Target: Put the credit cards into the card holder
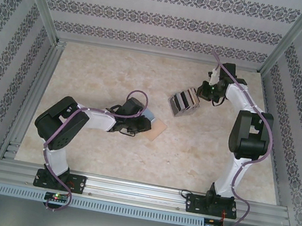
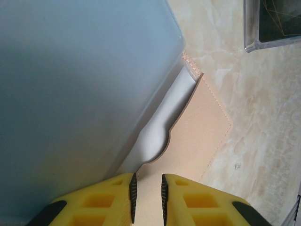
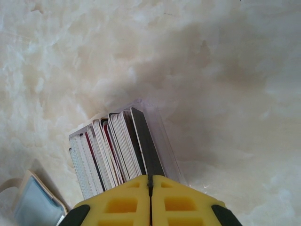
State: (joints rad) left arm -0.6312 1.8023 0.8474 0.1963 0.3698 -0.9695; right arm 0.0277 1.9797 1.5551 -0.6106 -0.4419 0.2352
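The tan card holder [image 2: 197,136] lies on the marble table, and its pale blue sleeves rise beside its white-lined pocket. My left gripper [image 2: 147,190] is narrowly open, its tips over the holder's near end. From above, the left gripper [image 1: 139,127] sits just left of the holder [image 1: 158,128]. A clear box [image 1: 183,101] holds several credit cards [image 3: 108,150] on edge. My right gripper [image 3: 150,181] is shut on the top edge of the dark outermost card [image 3: 146,146], which stands in the box. From above, the right gripper [image 1: 202,94] is at the box's right end.
A corner of the clear box [image 2: 273,23] lies beyond the holder in the left wrist view. The holder with its blue sleeves [image 3: 35,202] is at the lower left of the right wrist view. Aluminium rails [image 1: 137,192] and patterned walls close in the table.
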